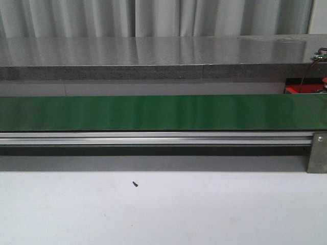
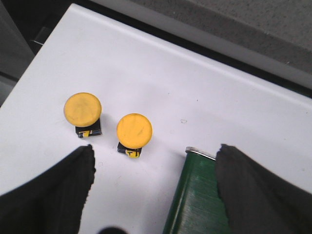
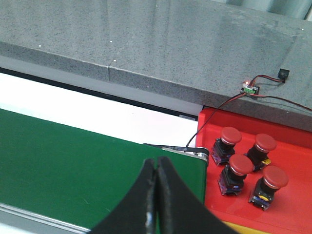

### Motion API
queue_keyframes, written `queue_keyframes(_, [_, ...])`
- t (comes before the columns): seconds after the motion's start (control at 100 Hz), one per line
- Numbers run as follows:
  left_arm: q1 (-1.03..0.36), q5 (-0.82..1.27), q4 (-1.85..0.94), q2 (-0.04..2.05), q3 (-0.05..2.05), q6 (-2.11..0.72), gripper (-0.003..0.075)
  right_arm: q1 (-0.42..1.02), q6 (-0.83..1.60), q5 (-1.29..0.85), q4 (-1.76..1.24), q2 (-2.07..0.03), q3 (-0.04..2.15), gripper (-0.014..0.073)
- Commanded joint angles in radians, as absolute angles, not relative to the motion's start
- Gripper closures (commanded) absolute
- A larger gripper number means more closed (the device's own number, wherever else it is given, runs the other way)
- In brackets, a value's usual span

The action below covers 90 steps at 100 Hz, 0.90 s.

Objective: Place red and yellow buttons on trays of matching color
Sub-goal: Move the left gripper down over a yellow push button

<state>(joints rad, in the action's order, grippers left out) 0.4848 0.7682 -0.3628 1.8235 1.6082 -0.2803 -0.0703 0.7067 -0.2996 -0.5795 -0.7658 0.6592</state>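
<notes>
Two yellow buttons (image 2: 83, 109) (image 2: 134, 130) stand upright on a white surface (image 2: 170, 83) in the left wrist view. My left gripper (image 2: 156, 152) hangs open above that surface, close to the buttons, with nothing between its fingers. Its one finger (image 2: 258, 190) is over the end of the green belt (image 2: 195, 200). In the right wrist view, several red buttons (image 3: 238, 165) stand in a red tray (image 3: 292, 146). My right gripper (image 3: 157, 162) is shut and empty over the green belt (image 3: 73, 161), beside the tray. No yellow tray is clearly visible. Neither gripper shows in the front view.
The green conveyor belt (image 1: 153, 112) runs across the front view on a metal rail (image 1: 153, 138). A grey stone counter (image 1: 153, 56) lies behind it. A small circuit board with wires (image 3: 250, 88) sits on the counter above the red tray. A yellow strip (image 3: 243, 229) borders the tray.
</notes>
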Motion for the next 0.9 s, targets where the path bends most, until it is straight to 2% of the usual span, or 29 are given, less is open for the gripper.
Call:
queue_keyframes(0.0, [0.488,0.745,-0.379,1.818,1.680,-0.260,0.0209,-0.068,0.707,-0.238,-0.595,-0.757,0.687,0.0662])
queue_keyframes(0.89, [0.488,0.676,-0.452,1.972,1.711,-0.248,0.0209,-0.068,0.707,-0.238,-0.595,-0.757,0.687,0.0662])
